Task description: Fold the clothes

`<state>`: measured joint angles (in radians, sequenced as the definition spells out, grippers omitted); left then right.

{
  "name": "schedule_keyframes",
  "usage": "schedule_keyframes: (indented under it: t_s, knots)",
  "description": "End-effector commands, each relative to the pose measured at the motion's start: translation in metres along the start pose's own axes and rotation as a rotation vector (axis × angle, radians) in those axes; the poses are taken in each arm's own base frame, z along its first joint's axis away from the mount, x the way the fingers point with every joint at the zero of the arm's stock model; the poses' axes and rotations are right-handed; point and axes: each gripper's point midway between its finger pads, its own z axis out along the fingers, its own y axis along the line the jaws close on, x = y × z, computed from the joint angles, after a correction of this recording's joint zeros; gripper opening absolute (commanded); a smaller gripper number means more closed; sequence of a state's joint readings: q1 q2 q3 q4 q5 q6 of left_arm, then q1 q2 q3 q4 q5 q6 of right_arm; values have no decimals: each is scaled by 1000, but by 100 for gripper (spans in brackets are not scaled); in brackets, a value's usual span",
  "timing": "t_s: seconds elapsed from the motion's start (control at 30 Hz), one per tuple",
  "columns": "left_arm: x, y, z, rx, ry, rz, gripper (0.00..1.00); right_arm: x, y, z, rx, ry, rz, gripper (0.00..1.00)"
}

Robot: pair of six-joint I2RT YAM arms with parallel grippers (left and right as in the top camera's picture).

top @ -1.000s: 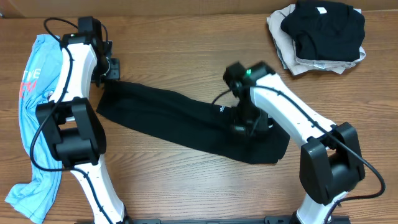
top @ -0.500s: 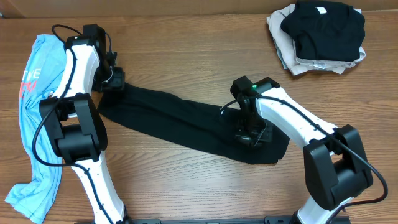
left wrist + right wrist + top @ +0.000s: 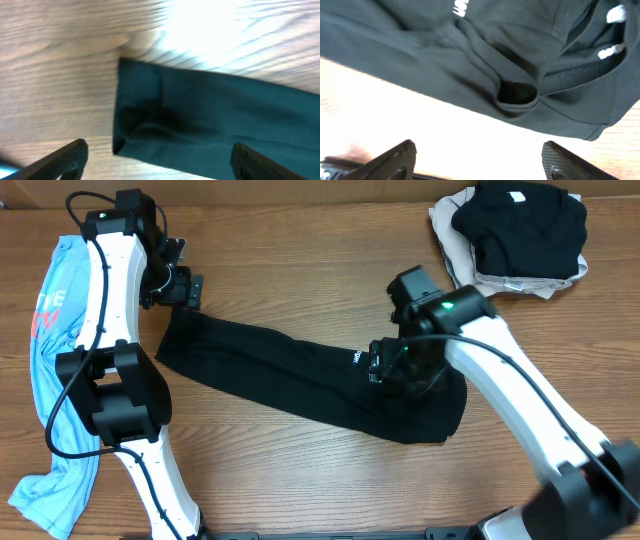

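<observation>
Wooden table fills the overhead view. On its middle the black sweatpants lie flat as a long diagonal band, from upper left to lower right. The left gripper is at the upper-left leg end, its fingers spread wide with nothing between them. The right gripper is over the waist end, near the white drawstring tips, also wide apart and empty. A light blue shirt lies at the left edge. A pile of folded clothes sits in the far right corner.
</observation>
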<state>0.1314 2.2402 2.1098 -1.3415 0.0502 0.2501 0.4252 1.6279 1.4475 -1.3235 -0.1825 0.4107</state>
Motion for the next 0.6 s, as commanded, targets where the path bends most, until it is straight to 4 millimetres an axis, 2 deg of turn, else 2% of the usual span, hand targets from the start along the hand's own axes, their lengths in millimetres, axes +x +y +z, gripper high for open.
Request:
schedule_keyframes:
  t_s: [0.0,0.2,0.37,0.57]
  knots:
    - [0,-11,0,90,-32,109,98,0,7,-22,-47,-55,-38,87]
    - [18,6,28,101,9,94,100,2,4,-21,-36,-51,-35,91]
    - [30,18,52,109,17,158,100,0,2,-21,-19,-59,-40,95]
    - [25,19,72,105,-30,185,100,0,2,-21,-19,-60,-50,95]
